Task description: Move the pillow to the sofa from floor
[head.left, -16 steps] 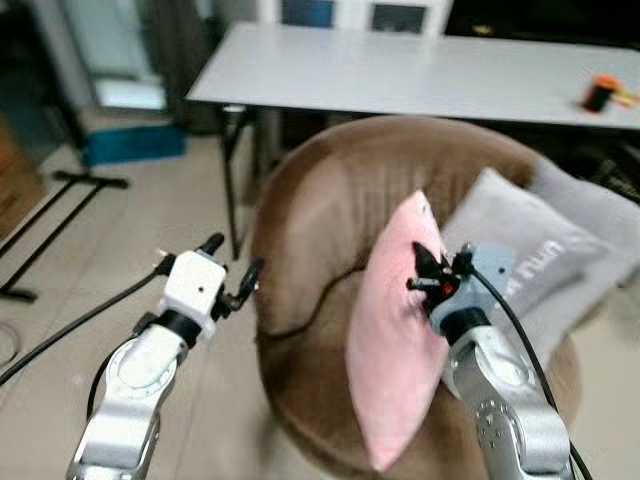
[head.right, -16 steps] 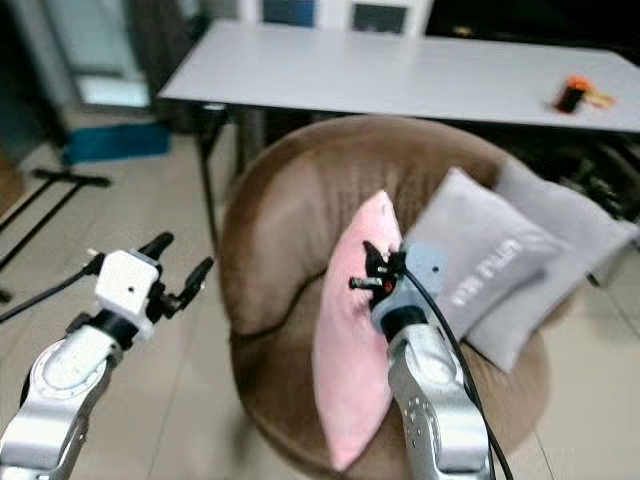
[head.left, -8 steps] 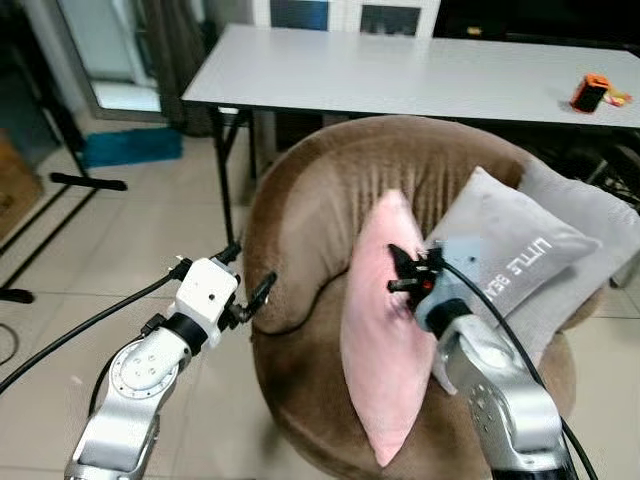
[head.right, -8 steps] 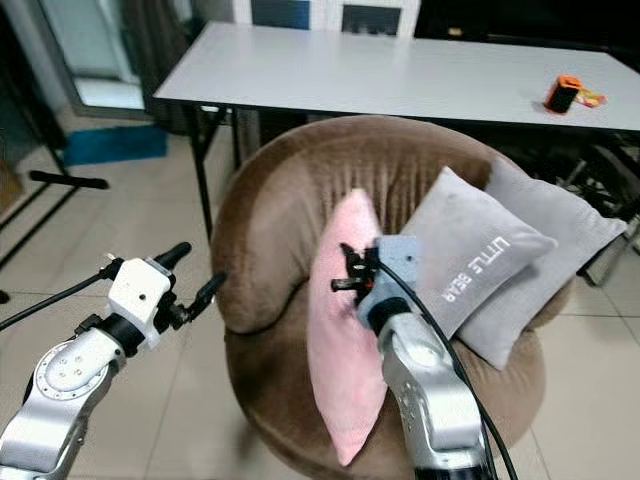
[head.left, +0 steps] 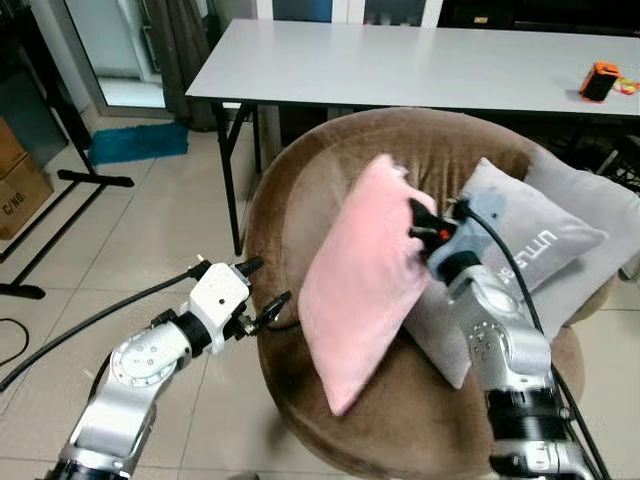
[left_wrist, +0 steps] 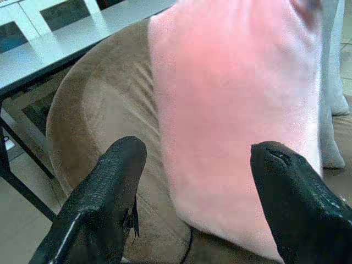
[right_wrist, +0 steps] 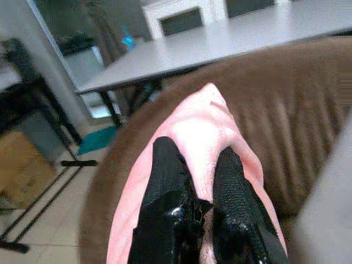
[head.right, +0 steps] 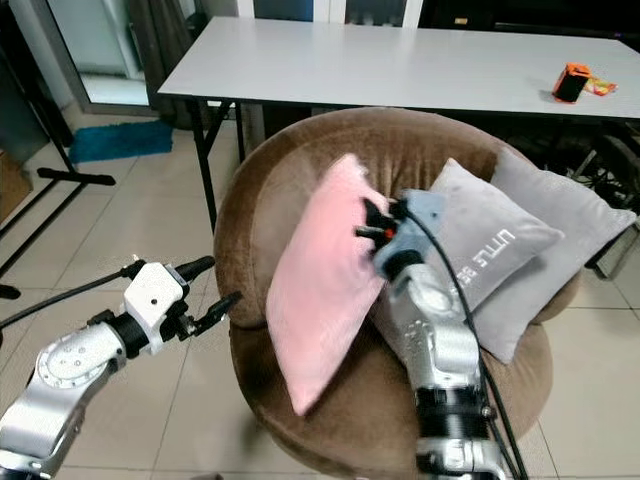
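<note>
Right wrist view showed the right gripper [right_wrist: 201, 181] pinching the soft, light pink pillow [head.left: 362, 275] near its top edge above the sofa's [head.left: 300, 215] seat, while the left gripper [head.left: 262, 292] hung spread beside it.

One pink pillow [head.left: 358, 280], two grey cushions [head.left: 520, 245], one brown sofa [head.left: 300, 200], one table [head.left: 400, 65].

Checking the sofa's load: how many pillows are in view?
3. The pink pillow is held in the right claw over the seat; two grey pillows lean at the sofa's right.
</note>
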Motion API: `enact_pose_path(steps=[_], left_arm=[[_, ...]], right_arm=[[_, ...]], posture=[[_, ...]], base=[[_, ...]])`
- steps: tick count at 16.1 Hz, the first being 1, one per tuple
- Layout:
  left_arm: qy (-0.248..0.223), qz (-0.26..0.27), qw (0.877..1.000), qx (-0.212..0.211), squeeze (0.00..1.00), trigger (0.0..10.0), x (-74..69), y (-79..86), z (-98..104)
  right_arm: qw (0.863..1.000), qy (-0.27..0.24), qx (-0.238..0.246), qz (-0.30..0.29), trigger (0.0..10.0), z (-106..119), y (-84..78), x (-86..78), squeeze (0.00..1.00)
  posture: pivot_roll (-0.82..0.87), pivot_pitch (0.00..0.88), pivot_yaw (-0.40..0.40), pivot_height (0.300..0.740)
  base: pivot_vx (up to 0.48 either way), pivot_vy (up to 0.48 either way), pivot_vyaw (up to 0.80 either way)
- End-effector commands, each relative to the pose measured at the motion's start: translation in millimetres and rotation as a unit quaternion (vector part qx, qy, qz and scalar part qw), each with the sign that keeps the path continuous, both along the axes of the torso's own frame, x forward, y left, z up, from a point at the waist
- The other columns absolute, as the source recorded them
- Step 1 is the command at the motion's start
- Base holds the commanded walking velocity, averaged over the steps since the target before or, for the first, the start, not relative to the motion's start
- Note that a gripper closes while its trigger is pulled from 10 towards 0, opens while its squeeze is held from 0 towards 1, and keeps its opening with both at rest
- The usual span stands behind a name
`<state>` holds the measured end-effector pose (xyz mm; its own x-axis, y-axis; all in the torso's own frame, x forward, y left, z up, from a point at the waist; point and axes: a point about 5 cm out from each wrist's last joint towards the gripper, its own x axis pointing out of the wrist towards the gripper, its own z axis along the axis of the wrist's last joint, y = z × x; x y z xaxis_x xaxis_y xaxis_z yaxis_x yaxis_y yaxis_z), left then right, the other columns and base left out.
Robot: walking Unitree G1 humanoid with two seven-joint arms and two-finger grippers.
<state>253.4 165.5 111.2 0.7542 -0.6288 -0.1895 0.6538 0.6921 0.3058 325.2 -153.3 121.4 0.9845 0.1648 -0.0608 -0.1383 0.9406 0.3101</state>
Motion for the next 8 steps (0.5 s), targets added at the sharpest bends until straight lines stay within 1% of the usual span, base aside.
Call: enact_pose_path(steps=[1,2,3,4,5,6,7,8], left_arm=[[0.009,-0.010,1.000,0.005,0.00,10.0,0.1,-0.7,-1.8],[0.010,-0.012,1.000,0.004,0.00,10.0,0.1,-0.9,-2.0],[0.012,-0.015,1.000,0.003,0.00,10.0,-0.2,-1.5,-2.5],[0.017,-0.020,1.000,0.000,0.00,10.0,-1.1,-3.1,-3.3],[0.024,-0.025,0.999,-0.003,0.00,10.0,-1.7,-3.9,-4.3],[0.034,-0.028,0.999,-0.006,0.00,10.0,-2.3,-4.3,-6.0],[0.044,-0.032,0.999,-0.005,0.00,10.0,-3.0,-5.0,-8.6],[0.049,-0.037,0.998,-0.005,0.00,10.0,-3.2,-6.8,-10.8]], right_arm=[[1.000,0.018,-0.005,-0.015,10.0,-16.7,-13.2,0.5,0.00],[0.999,0.031,-0.008,-0.014,10.0,-24.9,-15.3,0.1,0.00],[0.998,0.052,-0.035,-0.012,10.0,-40.3,-18.2,-1.8,0.00],[0.991,0.095,-0.087,-0.017,10.0,-66.5,-27.0,-8.0,0.00],[0.989,0.111,-0.096,-0.030,10.0,-74.1,-33.8,-9.0,0.00],[0.989,0.110,-0.095,-0.036,10.0,-73.1,-37.2,-6.4,0.10],[0.987,0.106,-0.113,-0.043,10.0,-70.5,-41.0,-3.5,1.00],[0.986,0.089,-0.137,-0.034,10.0,-65.4,-43.0,-0.4,1.00]], posture=[[0.02,0.000,0.023,0.740],[0.02,0.000,0.023,0.740],[0.02,0.000,0.024,0.740],[0.02,0.000,0.024,0.740],[0.02,0.000,0.021,0.740],[0.02,0.000,0.021,0.740],[0.03,0.000,0.017,0.740],[0.03,0.000,0.017,0.740]], base=[[0.000,0.000,0.00],[0.000,0.000,0.00],[0.000,0.000,0.00],[0.000,0.000,0.00],[0.000,0.000,0.00],[0.000,0.000,0.00],[0.000,0.000,0.00],[0.000,0.000,0.00]])
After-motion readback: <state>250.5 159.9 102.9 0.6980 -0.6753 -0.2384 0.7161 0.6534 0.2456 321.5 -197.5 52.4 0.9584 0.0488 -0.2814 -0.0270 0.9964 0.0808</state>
